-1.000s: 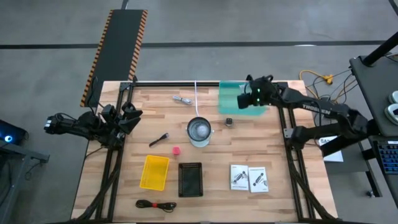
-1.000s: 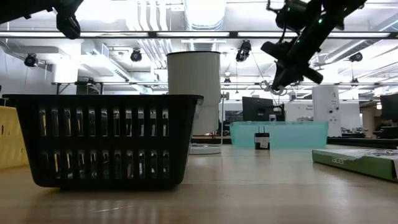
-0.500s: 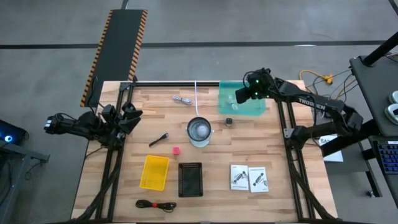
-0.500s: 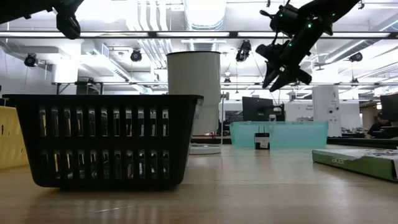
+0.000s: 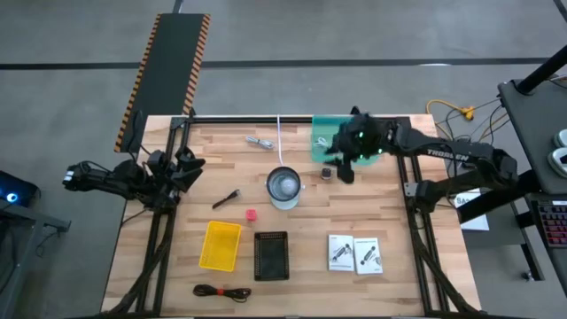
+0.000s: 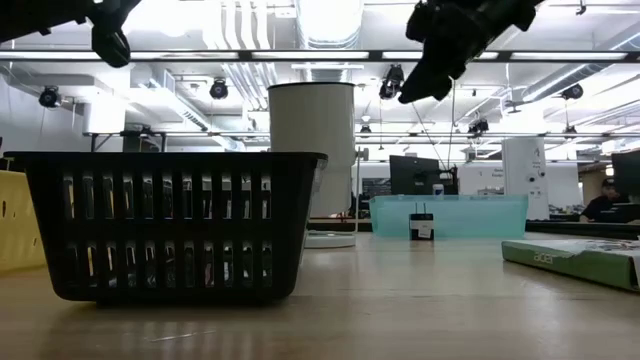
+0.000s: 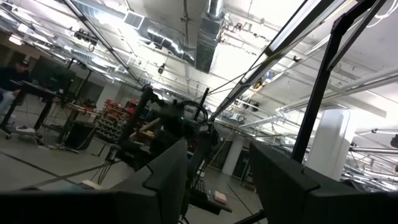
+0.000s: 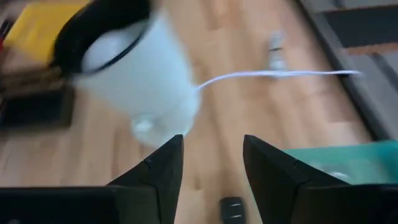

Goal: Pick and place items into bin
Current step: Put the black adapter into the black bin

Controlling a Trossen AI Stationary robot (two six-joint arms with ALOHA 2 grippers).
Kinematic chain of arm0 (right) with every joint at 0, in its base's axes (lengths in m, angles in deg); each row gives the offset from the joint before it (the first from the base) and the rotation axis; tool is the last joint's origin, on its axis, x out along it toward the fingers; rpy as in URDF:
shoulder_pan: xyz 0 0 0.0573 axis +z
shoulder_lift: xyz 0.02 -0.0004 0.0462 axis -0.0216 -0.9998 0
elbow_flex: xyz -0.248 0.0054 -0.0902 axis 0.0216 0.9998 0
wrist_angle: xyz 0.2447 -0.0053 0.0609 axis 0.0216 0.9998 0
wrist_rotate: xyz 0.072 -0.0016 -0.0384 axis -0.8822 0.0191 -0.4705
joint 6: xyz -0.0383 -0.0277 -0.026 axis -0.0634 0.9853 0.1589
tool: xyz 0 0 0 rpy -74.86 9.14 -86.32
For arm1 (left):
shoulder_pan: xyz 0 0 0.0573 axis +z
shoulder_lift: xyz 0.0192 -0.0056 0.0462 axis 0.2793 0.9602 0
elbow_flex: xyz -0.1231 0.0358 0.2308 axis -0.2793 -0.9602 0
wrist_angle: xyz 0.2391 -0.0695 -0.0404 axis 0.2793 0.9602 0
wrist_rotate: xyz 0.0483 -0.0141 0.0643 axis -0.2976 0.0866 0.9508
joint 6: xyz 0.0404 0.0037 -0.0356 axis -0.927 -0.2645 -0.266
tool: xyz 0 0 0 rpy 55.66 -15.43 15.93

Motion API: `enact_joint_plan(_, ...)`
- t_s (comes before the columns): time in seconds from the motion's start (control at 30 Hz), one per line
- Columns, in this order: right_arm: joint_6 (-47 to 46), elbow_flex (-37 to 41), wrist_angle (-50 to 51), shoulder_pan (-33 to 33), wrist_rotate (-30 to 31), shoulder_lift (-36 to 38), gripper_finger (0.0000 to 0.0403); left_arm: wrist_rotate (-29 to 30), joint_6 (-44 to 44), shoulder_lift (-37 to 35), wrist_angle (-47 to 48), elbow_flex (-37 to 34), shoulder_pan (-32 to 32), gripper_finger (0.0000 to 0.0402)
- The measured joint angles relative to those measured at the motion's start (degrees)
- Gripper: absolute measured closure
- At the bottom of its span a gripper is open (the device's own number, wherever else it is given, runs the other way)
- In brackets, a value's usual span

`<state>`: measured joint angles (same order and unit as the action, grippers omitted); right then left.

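Items lie scattered over the wooden table (image 5: 301, 257) in the high view: a white coiled cable (image 5: 259, 141) upper centre, a dark stick-like bit (image 5: 227, 198) left of centre, a tiny pink cube (image 5: 252, 213) just below it to the right, a black coiled cable (image 5: 221, 291) at the lower edge, two white printed packets (image 5: 354, 252) lower right, and a small dark block (image 5: 326, 174) right of the white cup (image 5: 284, 187). I see a small pale object (image 5: 320, 141) inside the teal bin (image 5: 321, 147) at upper centre-right. A yellow basket (image 5: 221, 245) and a black slotted basket (image 5: 270, 255) sit side by side at lower centre.

I read the right gripper (image 5: 345, 171) as hanging over the bin's lower edge, just beside the small dark block; its fingers (image 8: 155, 171) stand apart with nothing between them. The left gripper (image 5: 190, 166) waits at the left table edge, its fingers (image 7: 165, 171) parted and empty, pointing up at the ceiling.
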<state>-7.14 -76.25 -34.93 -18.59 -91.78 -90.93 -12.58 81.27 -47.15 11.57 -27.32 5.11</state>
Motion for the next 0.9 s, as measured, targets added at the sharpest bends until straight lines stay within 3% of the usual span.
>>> enact_joint_plan(0.17, -0.56, 2.23, 1.30, 3.88, 0.29, -3.09, 0.0215, 0.00, -0.02, 0.06, -0.02, -0.09, 0.00, 0.0244)
enact_joint_plan(0.47, 1.18, 3.73, 1.17, 3.93, 1.87, -14.22, 0.0144, 0.00, -0.02, 0.04, 0.01, -0.09, 0.00, 0.0244)
enact_joint_plan(0.7, 1.11, 3.46, 0.88, 3.80, 6.59, -20.68, 0.0137, 0.00, 0.00, 0.04, 0.00, -0.09, 0.00, 0.0244)
enact_joint_plan(0.9, -1.06, 2.63, 0.86, 3.82, 5.92, -20.92, 0.0136, 0.00, 0.00, -0.04, 0.01, -0.09, 0.00, 0.0244)
